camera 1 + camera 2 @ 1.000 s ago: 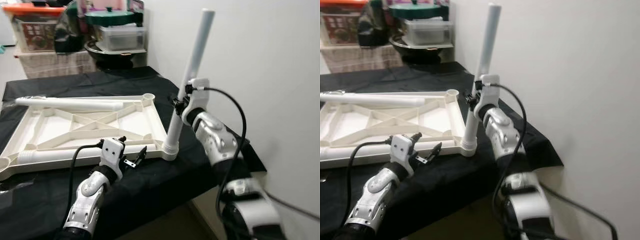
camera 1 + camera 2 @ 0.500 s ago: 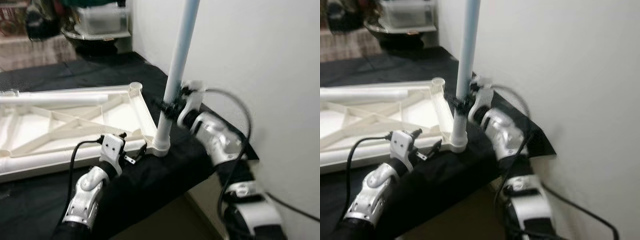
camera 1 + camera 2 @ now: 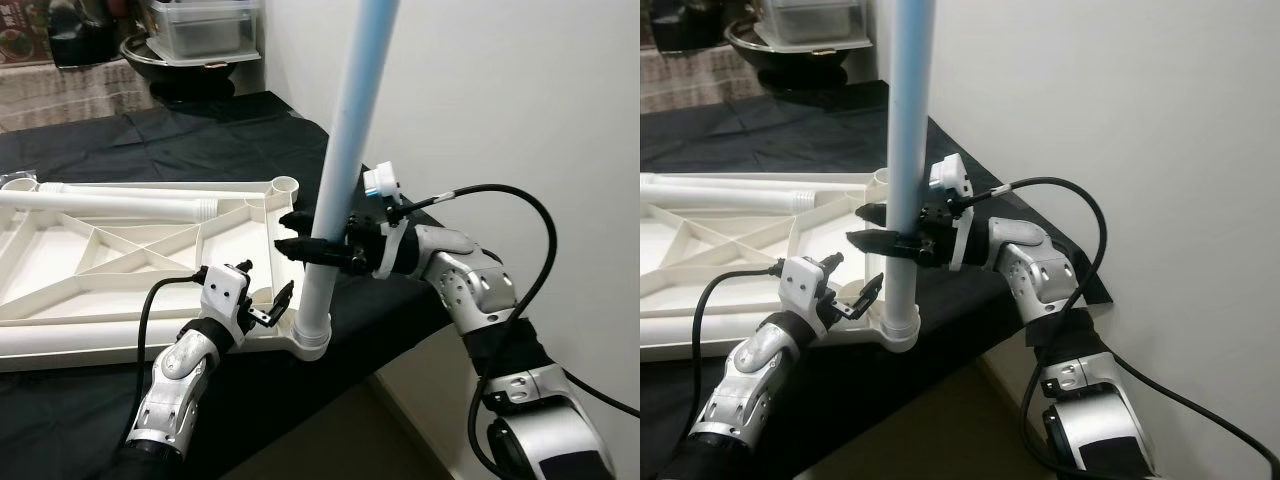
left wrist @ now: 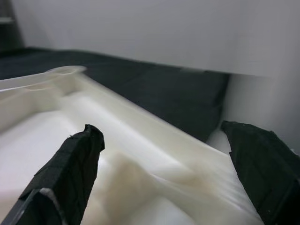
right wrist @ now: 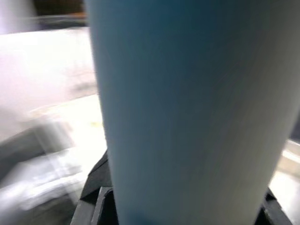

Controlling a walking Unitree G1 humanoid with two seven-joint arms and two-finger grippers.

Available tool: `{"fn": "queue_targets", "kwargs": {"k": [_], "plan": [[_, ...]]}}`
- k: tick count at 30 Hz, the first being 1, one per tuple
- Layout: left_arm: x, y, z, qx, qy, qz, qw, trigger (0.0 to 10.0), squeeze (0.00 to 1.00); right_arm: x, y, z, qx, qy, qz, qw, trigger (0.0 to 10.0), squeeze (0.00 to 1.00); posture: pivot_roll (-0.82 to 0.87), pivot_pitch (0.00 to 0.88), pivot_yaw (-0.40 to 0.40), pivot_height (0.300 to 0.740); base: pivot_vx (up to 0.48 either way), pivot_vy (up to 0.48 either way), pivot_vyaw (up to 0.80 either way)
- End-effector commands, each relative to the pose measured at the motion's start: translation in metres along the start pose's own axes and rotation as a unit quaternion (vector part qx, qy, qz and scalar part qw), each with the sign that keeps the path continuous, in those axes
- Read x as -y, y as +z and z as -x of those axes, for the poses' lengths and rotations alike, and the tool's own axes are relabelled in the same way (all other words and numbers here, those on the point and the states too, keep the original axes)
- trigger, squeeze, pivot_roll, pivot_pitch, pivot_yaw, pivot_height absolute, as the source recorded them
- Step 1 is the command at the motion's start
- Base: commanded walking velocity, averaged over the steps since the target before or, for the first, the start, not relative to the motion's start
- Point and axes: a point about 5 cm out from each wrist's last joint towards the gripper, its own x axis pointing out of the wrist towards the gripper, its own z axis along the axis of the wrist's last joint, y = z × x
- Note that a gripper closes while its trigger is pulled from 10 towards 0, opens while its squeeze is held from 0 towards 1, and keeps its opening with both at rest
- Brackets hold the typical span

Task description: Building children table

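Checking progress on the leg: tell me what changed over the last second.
The right gripper, shut on the leg, swung around it as it stood nearly upright in the tabletop's corner socket. The left gripper stayed open at that corner, and the spare leg lay unmoved.

The right tool reaches sideways, fingers clamped shut; the left tool sits below it, fingers spread.

No legible text, labels or numbers anywhere
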Motion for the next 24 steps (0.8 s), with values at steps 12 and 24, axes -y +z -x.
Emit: {"fn": "queue_targets", "kwargs": {"k": [12, 24], "plan": [[0.004, -0.004, 0.002, -0.008, -0.009, 0.004, 1.0, 10.0, 0.0, 0.032, -0.082, 0.038, -0.106, -0.355, -0.116, 0.921, 10.0, 0.0, 0.02, 0.0, -0.104, 0.74, 0.0, 0.0, 0.0], [0.004, -0.003, 0.0, -0.007, -0.011, 0.005, 1.0, 10.0, 0.0, 0.029, -0.008, 0.02, 0.04, -0.159, -0.13, 0.978, 10.0, 0.0, 0.02, 0.0, -0.108, 0.74, 0.0, 0.0, 0.0]]}}
